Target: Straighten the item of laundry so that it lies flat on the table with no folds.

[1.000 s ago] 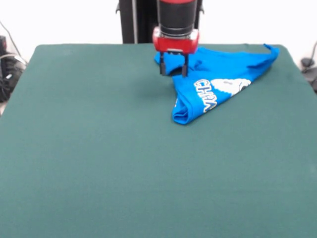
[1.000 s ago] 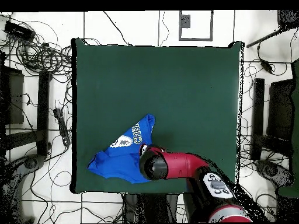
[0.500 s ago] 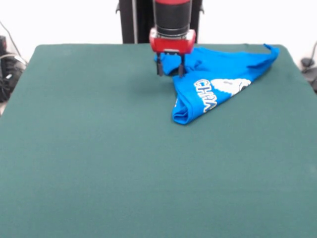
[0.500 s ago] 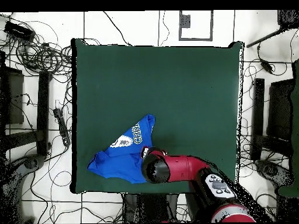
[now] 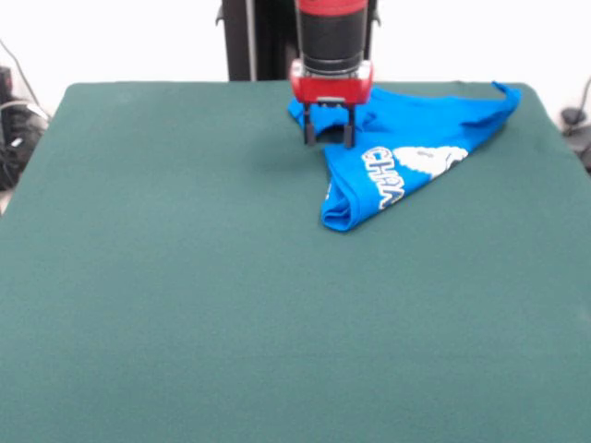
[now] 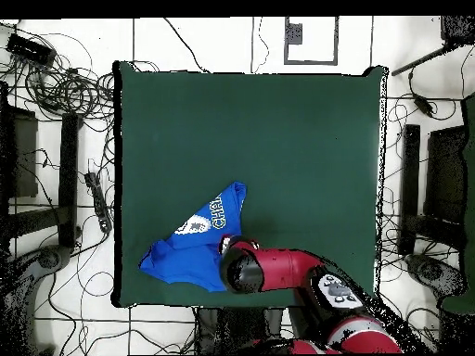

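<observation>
The bright blue T-shirt [image 5: 406, 152] lies bunched and folded into a rough triangle at the table's far right in the front view, with white lettering showing on a folded edge. It also shows in the overhead view [image 6: 190, 250] near the bottom left. My gripper [image 5: 330, 140] hangs from the red and black arm over the shirt's left end, its two black fingers apart, their tips at the cloth's edge. In the overhead view the arm's head [image 6: 243, 269] hides the gripper. The dark green table [image 5: 185, 305] is far bigger than the shirt.
The green table [image 6: 278, 139] stretches wide beyond the shirt. The robot's black pedestal [image 5: 254, 37] stands at the table's far edge. Cables and equipment [image 6: 56, 83] lie on the floor around the table.
My gripper shifted slightly toward the pedestal and left half a second ago, and now it stands a little to the right and lower at the shirt's left end. The shirt has not moved.
</observation>
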Robot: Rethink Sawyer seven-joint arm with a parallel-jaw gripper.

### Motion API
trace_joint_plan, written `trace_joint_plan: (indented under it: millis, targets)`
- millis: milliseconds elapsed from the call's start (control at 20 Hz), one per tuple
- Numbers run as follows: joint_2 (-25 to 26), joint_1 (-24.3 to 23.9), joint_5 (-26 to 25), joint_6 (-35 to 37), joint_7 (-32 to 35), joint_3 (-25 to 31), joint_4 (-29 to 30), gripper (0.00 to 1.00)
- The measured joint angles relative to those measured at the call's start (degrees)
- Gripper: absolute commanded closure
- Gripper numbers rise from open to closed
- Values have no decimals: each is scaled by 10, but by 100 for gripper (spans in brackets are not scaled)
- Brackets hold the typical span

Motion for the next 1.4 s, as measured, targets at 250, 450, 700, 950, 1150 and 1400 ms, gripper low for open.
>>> trace_joint_plan:
  millis: [250, 450, 700, 950, 1150, 1400]
  targets:
    - [6, 10, 0, -12, 0, 0, 3, 0]
    - [8, 16, 0, -22, 0, 0, 15, 0]
    - [8, 17, 0, -28, 0, 0, 25, 0]
    - [8, 17, 0, -32, 0, 0, 27, 0]
    - [9, 17, 0, -34, 0, 0, 27, 100]
    - [9, 17, 0, -35, 0, 0, 27, 100]
